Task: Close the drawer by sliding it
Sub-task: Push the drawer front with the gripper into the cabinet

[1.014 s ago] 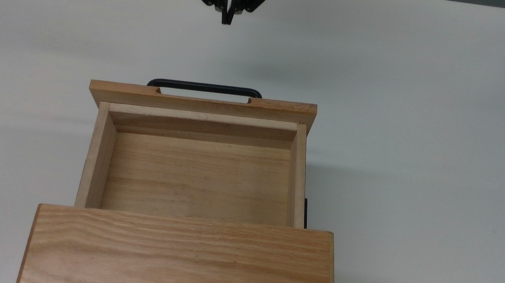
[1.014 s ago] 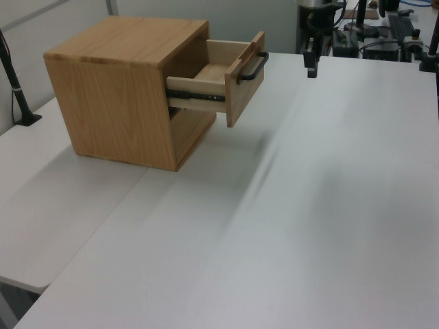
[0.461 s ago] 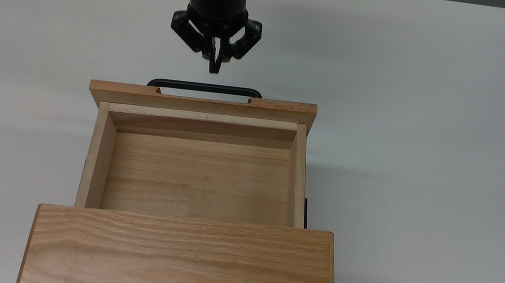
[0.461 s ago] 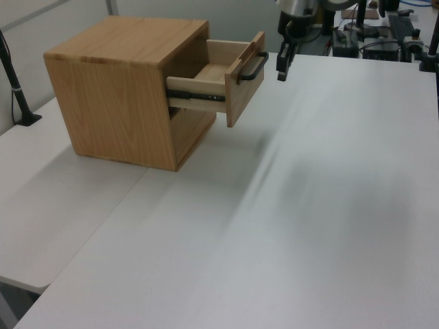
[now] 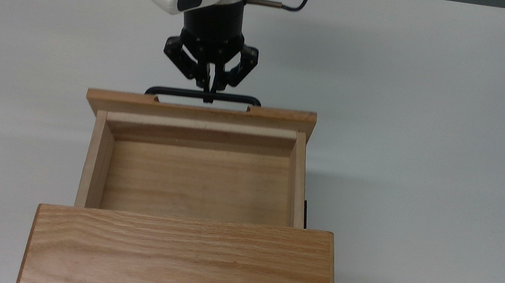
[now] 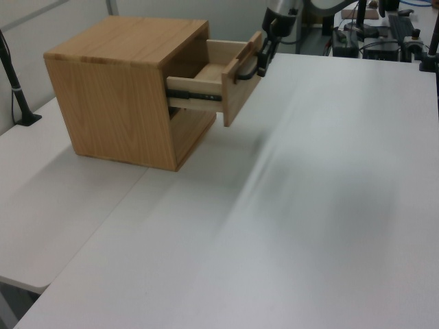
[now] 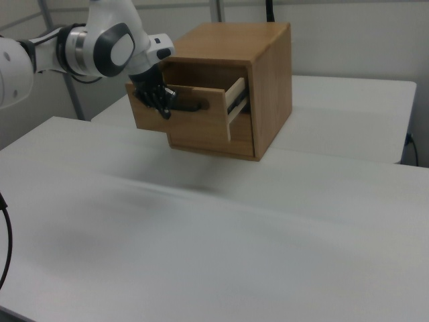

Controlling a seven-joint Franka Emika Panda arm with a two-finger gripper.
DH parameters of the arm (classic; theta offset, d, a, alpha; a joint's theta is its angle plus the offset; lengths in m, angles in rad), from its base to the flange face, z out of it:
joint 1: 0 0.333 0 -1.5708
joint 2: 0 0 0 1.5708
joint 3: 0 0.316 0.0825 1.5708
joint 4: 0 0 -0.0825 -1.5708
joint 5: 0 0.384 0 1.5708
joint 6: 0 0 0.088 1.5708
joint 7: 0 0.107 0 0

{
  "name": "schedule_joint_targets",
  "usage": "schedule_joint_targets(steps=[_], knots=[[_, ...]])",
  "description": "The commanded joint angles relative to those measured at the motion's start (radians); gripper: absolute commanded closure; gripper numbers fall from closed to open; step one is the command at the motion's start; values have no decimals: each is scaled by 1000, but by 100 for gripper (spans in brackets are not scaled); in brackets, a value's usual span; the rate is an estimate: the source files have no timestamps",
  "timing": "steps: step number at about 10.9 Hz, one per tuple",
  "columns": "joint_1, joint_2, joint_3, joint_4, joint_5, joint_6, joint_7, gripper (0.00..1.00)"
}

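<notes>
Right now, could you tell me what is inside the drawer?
The drawer looks empty: the top view shows only its bare wooden floor and side walls. The rear part sits under the cabinet top, so that stretch is hidden.

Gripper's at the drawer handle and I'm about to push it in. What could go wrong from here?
The gripper meets the thin black handle with its fingers pressed together, a narrow contact that might slip over or under the bar. The drawer is still pulled well out, so the push is long. The cabinet stands loose on the table and might slide rather than the drawer.
</notes>
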Motion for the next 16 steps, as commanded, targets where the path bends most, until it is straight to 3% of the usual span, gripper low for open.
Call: schedule_joint_targets(steps=[1, 7, 11, 16], knots=[[5, 68, -9, 43, -1, 154, 37, 100], [9, 244, -40, 175, -37, 428, 80, 100], [5, 323, -49, 171, -39, 727, 80, 100], [5, 353, -51, 169, -40, 827, 73, 100]])
